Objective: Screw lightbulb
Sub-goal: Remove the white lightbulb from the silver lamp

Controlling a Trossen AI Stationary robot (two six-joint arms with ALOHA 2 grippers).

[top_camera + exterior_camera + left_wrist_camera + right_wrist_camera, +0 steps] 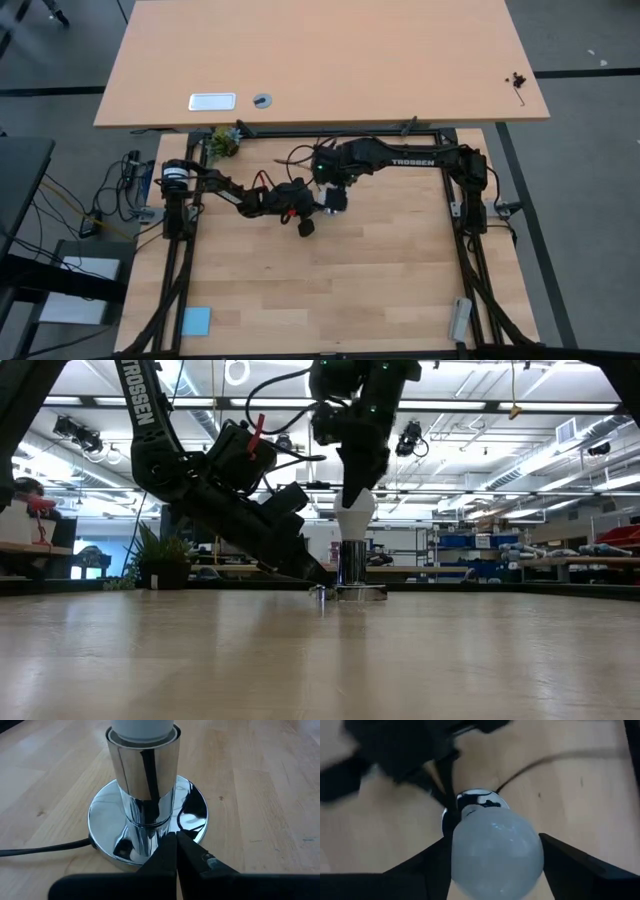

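Lightbulb (495, 852): white, frosted, pear-shaped; held upright with its narrow end seated in the chrome socket (144, 795) near the worktop's (330, 290) middle.
Right pincer (492, 857): spread to the bulb's width, fingers (432, 857) pressed against its rounded sides from above.
Left pincer (176, 851): fully closed, tips touching the socket's stem low down, just above the base.
Socket: polished mirror-like cylinder on a round chrome disc (197, 810); black cord (40, 850) trailing away.
Worktop: pale wood, planked grain.
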